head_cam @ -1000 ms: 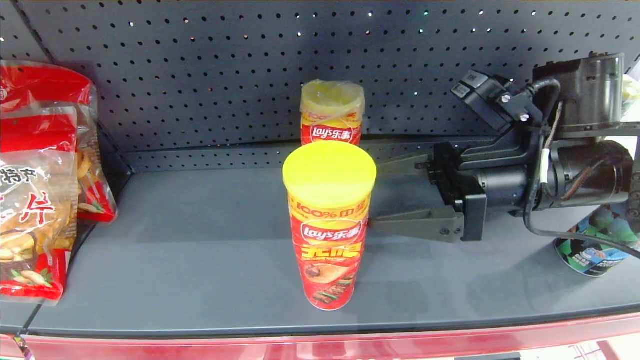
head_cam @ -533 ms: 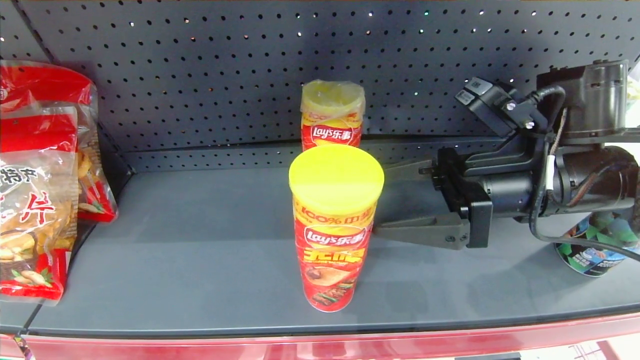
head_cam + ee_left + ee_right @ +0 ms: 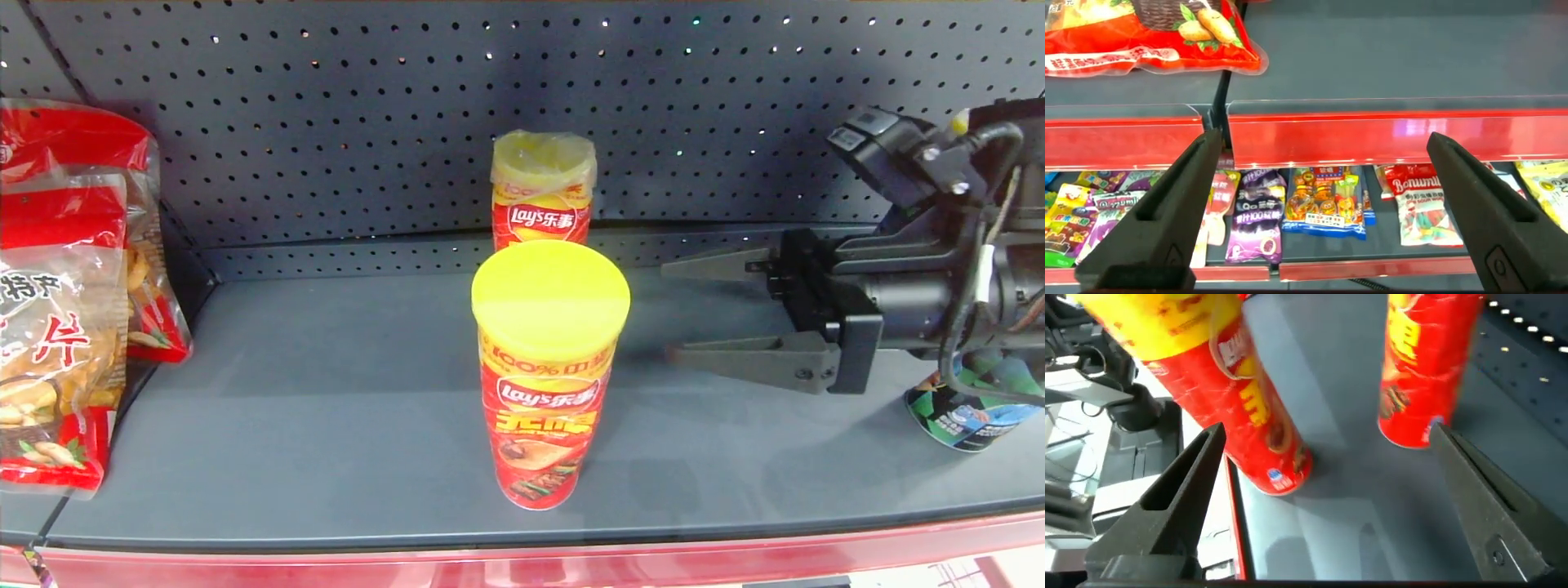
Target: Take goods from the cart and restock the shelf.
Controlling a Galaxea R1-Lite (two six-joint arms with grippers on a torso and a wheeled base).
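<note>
Two red chips cans with yellow lids stand upright on the grey shelf (image 3: 326, 425). The front can (image 3: 543, 384) is near the shelf's middle, and the back can (image 3: 540, 192) stands against the pegboard. My right gripper (image 3: 668, 311) hovers open to the right of the front can, clear of it, with nothing between its fingers. From the right wrist the front can (image 3: 1253, 425) and back can (image 3: 1421, 376) lie beyond the open right gripper (image 3: 1327, 429). My left gripper (image 3: 1323, 139) is open and empty, low in front of the red shelf edge (image 3: 1372, 139).
Red snack bags (image 3: 65, 286) fill the shelf's left end. A dark can with green print (image 3: 963, 416) stands at the right, under my right arm. Bags of sweets (image 3: 1327, 200) lie on the lower shelf. Bare shelf lies left of the front can.
My right gripper has drawn back to the right, from around the front can to clear of it. The can shifted slightly right, then stayed upright.
</note>
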